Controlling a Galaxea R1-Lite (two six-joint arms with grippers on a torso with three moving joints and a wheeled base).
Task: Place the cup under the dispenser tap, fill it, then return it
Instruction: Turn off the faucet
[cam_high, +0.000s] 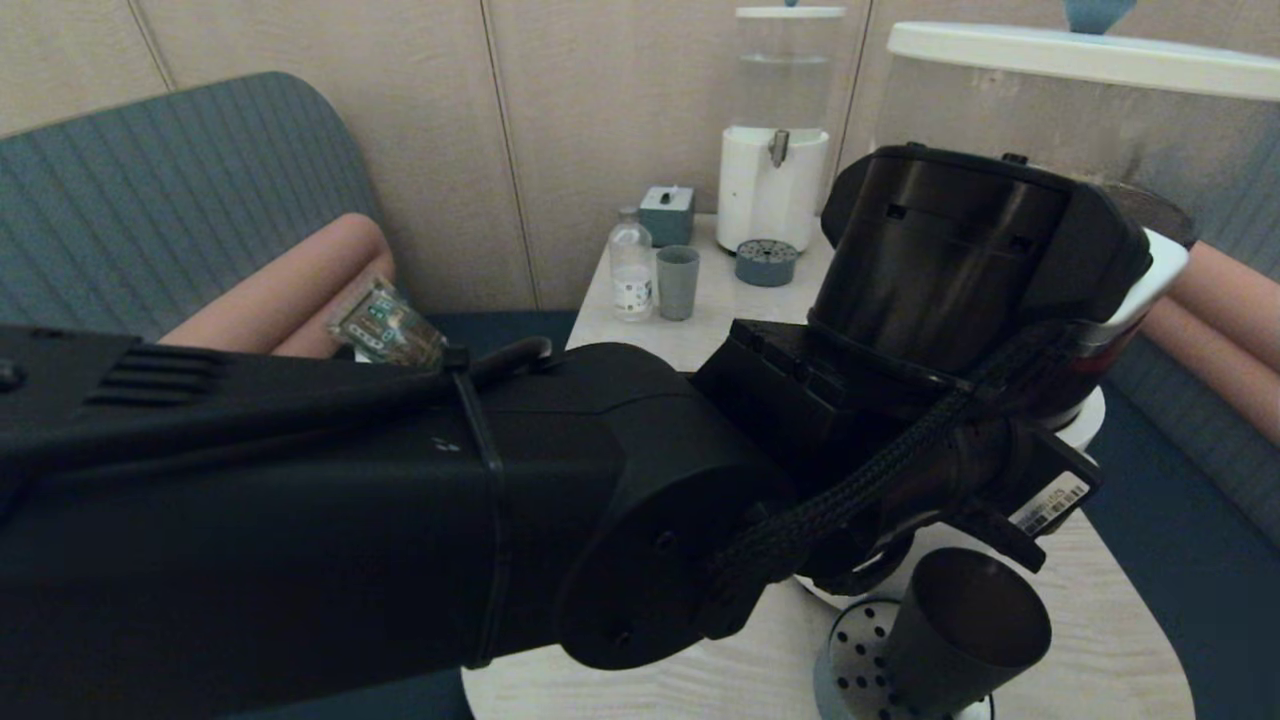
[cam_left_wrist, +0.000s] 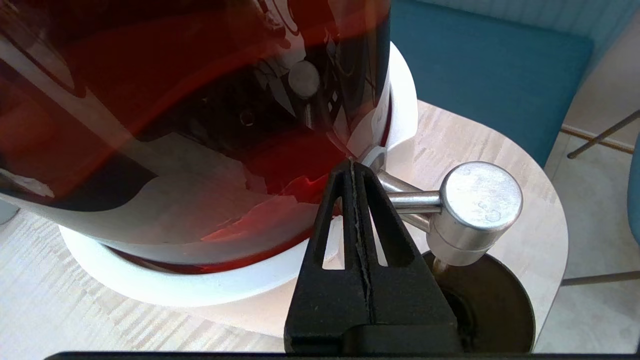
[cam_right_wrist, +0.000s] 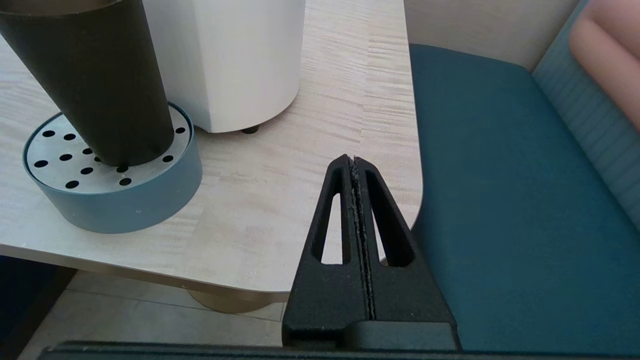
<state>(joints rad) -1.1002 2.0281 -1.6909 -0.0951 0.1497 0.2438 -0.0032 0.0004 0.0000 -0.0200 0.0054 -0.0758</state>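
Note:
The black cup stands on a round perforated drip tray, right below the steel dispenser tap. A thin brown stream falls from under the tap's knob into the cup. My left gripper is shut with nothing between its fingers, its tip against the tap's stem where it leaves the dispenser of dark red-brown liquid. In the head view my left wrist hides that gripper. My right gripper is shut and empty over the table's corner, apart from the cup.
At the table's far end stand a smaller clear-liquid dispenser, a grey-green tumbler, a small bottle, a grey-blue box and a second drip tray. A blue bench seat borders the table.

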